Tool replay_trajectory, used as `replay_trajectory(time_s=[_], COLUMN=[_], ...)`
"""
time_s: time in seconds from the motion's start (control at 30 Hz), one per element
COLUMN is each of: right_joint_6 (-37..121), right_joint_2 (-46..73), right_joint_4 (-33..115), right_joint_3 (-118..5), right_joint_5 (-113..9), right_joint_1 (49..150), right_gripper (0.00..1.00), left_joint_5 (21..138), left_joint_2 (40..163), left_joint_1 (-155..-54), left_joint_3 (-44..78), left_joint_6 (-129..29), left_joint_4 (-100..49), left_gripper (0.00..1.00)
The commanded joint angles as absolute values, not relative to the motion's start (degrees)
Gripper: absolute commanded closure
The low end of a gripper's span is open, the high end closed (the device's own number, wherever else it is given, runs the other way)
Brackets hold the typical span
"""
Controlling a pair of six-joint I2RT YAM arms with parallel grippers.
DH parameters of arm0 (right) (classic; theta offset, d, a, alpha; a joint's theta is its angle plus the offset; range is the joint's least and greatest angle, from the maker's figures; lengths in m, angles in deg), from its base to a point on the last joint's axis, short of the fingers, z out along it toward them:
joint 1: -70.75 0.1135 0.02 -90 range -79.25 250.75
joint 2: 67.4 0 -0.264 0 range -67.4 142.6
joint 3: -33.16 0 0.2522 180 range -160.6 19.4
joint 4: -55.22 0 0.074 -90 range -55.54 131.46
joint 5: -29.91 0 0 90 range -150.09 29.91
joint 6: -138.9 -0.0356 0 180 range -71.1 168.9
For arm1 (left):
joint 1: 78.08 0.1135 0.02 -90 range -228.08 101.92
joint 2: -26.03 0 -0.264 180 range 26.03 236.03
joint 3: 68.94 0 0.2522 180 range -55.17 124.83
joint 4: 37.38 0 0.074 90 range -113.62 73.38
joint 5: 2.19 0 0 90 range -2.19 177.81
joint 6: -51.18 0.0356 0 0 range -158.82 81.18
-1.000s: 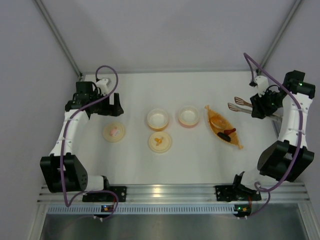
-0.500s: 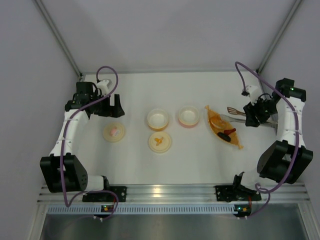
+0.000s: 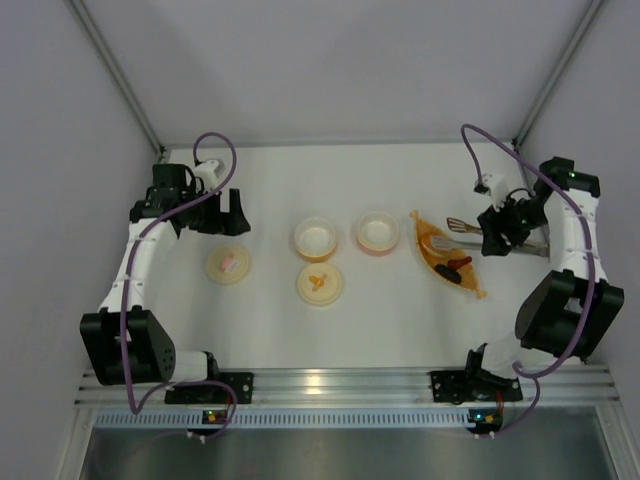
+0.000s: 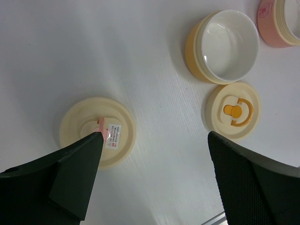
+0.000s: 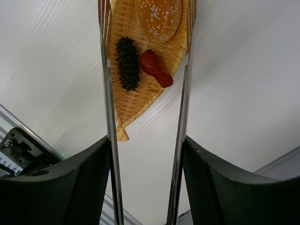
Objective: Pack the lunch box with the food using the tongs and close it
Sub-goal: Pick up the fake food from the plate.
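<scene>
Right gripper (image 5: 147,150) was seen clamped on the tongs (image 5: 107,93), one slim grey arm pressed against the inner face of each finger. The tongs' arms were held spread, not pinched together. In the wrist view they were framed on either side of the orange boat-shaped tray (image 5: 140,101), and the tips were cut off by the top edge. Contact between tongs and tray could not be told.

The food was all found on the tray. A sesame bun (image 5: 158,16) was laid at the wide part, with a dark sausage-like piece (image 5: 127,63) and a red piece (image 5: 156,69) side by side below it. Nothing was gripped between the tongs' arms.

From above, the tray was located on the right of the white table (image 3: 400,180), with the right gripper and tongs just beside its far end.

Left gripper (image 4: 153,138) was seen with its fingers wide apart and nothing held. It was positioned over the table's left side, above a cream lid with a pink handle (image 4: 97,131). A second cream lid with an orange handle (image 4: 233,110) was noted near the open orange bowl (image 4: 192,44). The pink bowl (image 4: 274,21) was set just beside the orange one. Both bowls were seen uncovered, their lids apart from them on the table.
</scene>
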State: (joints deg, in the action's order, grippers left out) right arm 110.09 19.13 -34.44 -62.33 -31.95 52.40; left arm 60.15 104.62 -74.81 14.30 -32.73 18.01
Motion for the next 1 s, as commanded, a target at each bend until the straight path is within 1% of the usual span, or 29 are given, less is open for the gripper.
replay_trajectory(time_s=[0.0, 0.5, 0.57, 0.97], right_joint_6=[109.98, 106.91, 106.73, 104.45], right_joint_2=[20.41, 23.22, 23.05, 20.59], right_joint_4=[-40.81, -35.09, -34.39, -31.05], right_joint_3=[-62.25, -59.44, -58.82, -58.56], right_joint_5=[-29.94, -31.61, -31.87, -32.67], right_joint_1=[53.7, 55.02, 55.1, 55.1], right_gripper=[0.42, 0.46, 0.47, 0.5], left_joint_5=[58.89, 59.42, 59.42, 59.59], left_joint_2=[103.55, 103.29, 103.2, 103.11], left_joint_1=[-74.83, -74.83, -74.83, -74.83], left_joint_3=[16.28, 15.93, 15.75, 15.75], left_joint_6=[-32.58, -32.23, -32.23, -32.49], left_joint_4=[18.13, 18.22, 18.13, 18.04], left_gripper=[0.02, 0.02, 0.02, 0.02])
